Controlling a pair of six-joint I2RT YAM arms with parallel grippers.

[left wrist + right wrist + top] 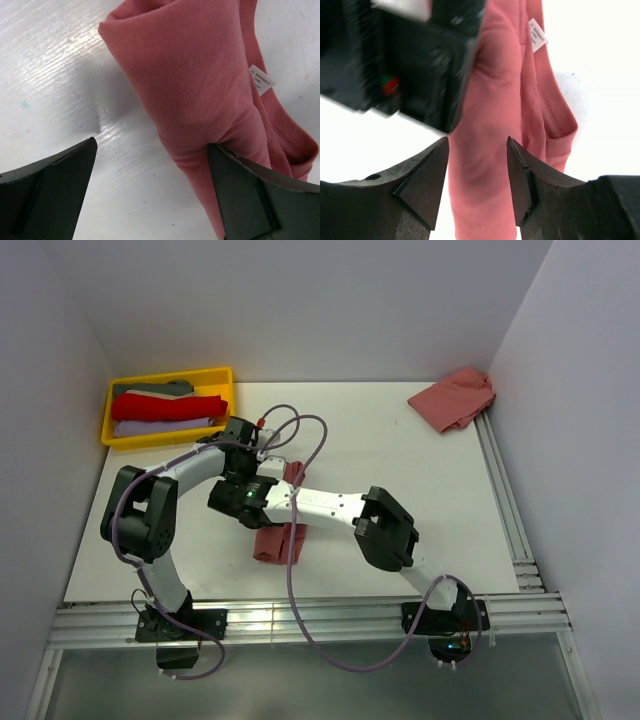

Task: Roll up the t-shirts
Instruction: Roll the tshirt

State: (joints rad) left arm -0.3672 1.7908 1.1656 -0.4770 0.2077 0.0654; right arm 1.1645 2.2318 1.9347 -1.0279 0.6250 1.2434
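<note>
Top view: both arms meet mid-table over a rolled t-shirt (281, 543); its ends stick out on either side of the right arm. A second t-shirt (453, 398) lies crumpled well apart, far right of both arms. The yellow tray (222, 373) with folded cloth sits beyond the left arm.

Left wrist: left gripper (152, 145) has its fingers spread wide. The rolled t-shirt fills the right side of the gap and touches the right finger (250, 195); the left finger is clear of it, over bare table (60, 75). A white label (261, 79) shows to the right.

Right wrist: right gripper (477, 141) has its fingers apart, straddling the shirt roll without pinching it. The left gripper's body, blurred, is ahead on the left.
</note>
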